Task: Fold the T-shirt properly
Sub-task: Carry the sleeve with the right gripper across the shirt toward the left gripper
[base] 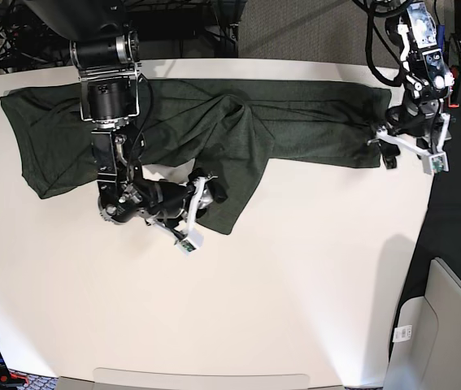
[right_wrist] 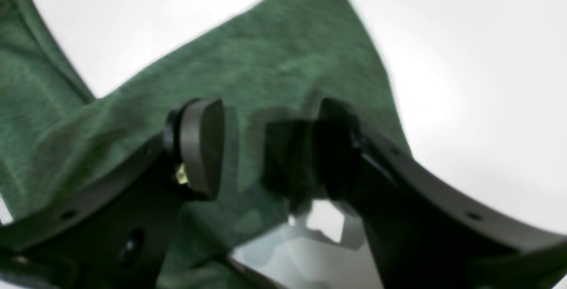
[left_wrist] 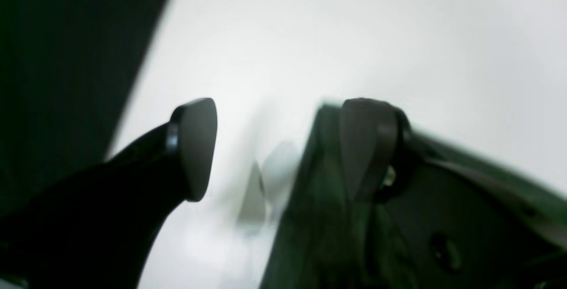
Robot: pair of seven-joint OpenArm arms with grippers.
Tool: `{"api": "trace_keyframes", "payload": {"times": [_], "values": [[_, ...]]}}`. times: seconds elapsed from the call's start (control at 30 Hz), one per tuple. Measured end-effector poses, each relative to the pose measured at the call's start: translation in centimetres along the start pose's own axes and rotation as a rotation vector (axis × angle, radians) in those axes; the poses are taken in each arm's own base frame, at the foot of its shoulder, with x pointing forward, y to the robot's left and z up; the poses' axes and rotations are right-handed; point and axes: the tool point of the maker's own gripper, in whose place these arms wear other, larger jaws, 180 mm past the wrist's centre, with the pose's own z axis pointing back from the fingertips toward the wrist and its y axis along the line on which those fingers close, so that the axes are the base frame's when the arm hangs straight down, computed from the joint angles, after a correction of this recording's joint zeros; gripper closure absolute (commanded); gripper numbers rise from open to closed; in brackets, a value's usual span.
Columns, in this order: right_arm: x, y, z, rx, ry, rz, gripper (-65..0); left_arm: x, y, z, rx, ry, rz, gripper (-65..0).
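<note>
The T-shirt (base: 214,130) is lying spread across the desk's (base: 295,284) far side. Both grippers are hovering at its edges, the left (base: 413,150) by a sleeve end, the right (base: 193,215) by the hem; jaws gaping, gripping nothing, the right starting to close.

Right gripper (right_wrist: 266,147) with fingers (right_wrist: 201,147) spread apart, nothing clamped between them, green heathered T-shirt (right_wrist: 274,58) lying beyond and beneath the fingers, creased, white tabletop (right_wrist: 478,80) bare right of the fingers, view blurred.
</note>
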Motion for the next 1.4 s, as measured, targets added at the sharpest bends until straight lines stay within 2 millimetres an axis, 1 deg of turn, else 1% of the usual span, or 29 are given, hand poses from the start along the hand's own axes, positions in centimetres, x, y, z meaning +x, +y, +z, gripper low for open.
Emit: {"api": "trace_keyframes", "payload": {"times": [0.1, 0.13, 0.2, 0.23, 0.37, 0.43, 0.47, 0.53, 0.6, 0.67, 0.7, 0.73, 0.83, 0.9, 0.97, 1.03, 1.07, 1.13, 1.17, 1.33, 1.4], "values": [[0.0, 1.3, -0.7, 0.023, 0.020, 0.021, -16.1, 0.1, 0.9, 0.2, 0.020, -0.007, 0.018, -42.4], [0.0, 1.9, -1.0, 0.034, 0.028, 0.025, -10.2, 0.1, 1.3, 0.2, 0.031, -0.008, 0.024, -42.4], [0.0, 2.9, -1.6, 0.054, 0.038, 0.028, -2.3, 0.3, 2.0, 0.4, 0.050, -0.014, 0.034, -42.4], [0.1, 3.4, -1.8, 0.065, 0.035, 0.026, -0.4, 0.4, 2.2, 0.4, 0.054, -0.016, 0.036, -42.4], [0.4, 5.1, -2.0, 0.139, 0.011, -0.008, -0.7, 0.4, 2.7, 0.5, 0.064, -0.019, 0.042, -42.4], [0.8, 6.9, -2.2, 0.201, 0.002, 0.001, -0.7, 0.5, 2.9, 0.5, 0.072, -0.021, 0.046, -42.4], [1.3, 8.0, -2.2, 0.231, -0.009, 0.016, -0.7, 0.5, 2.9, 0.5, 0.071, -0.020, 0.045, -42.4], [3.3, 11.1, -1.5, 0.302, -0.057, 0.096, -0.7, 0.5, 2.9, 0.5, 0.071, -0.021, 0.046, -42.4], [6.3, 14.7, -0.2, 0.376, -0.148, 0.187, -0.7, 0.5, 2.8, 0.5, 0.067, -0.024, 0.042, -42.4], [8.1, 17.6, 0.9, 0.425, -0.188, 0.284, -0.7, 0.6, 2.9, 0.5, 0.069, -0.025, 0.043, -42.4], [8.5, 19.0, 1.2, 0.453, -0.193, 0.325, -0.7, 0.6, 2.9, 0.5, 0.069, -0.025, 0.043, -42.4], [8.4, 20.0, 1.4, 0.477, -0.180, 0.361, -0.7, 0.6, 2.9, 0.5, 0.069, -0.025, 0.043, -42.4], [8.7, 22.4, 1.3, 0.518, -0.151, 0.405, -0.7, 0.6, 2.8, 0.5, 0.068, -0.025, 0.043, -42.4], [8.9, 23.4, 1.3, 0.535, -0.153, 0.410, -0.8, 0.6, 2.9, 0.5, 0.069, -0.024, 0.043, -42.4], [8.9, 23.6, 1.3, 0.542, -0.151, 0.414, -1.7, 0.4, 2.9, 0.6, 0.069, -0.022, 0.042, -42.4], [8.0, 23.7, 1.0, 0.540, -0.121, 0.436, -8.1, 0.3, 2.9, 0.6, 0.069, -0.019, 0.042, -42.4], [7.8, 23.8, 0.8, 0.542, -0.113, 0.437, -13.3, 0.3, 2.9, 0.6, 0.070, -0.018, 0.041, -42.4], [7.7, 24.0, 0.8, 0.548, -0.114, 0.433, -21.7, 0.3, 2.9, 0.6, 0.070, -0.019, 0.042, -42.4], [7.8, 24.1, 0.9, 0.552, -0.116, 0.431, -24.5, 0.3, 2.9, 0.6, 0.070, -0.019, 0.042, -42.4], [7.9, 23.9, 0.9, 0.550, -0.121, 0.430, -25.0, 0.3, 2.9, 0.6, 0.070, -0.019, 0.041, -42.4], [8.6, 23.4, 1.2, 0.540, -0.143, 0.414, -25.0, 0.3, 2.9, 0.6, 0.070, -0.019, 0.042, -42.4]]}}
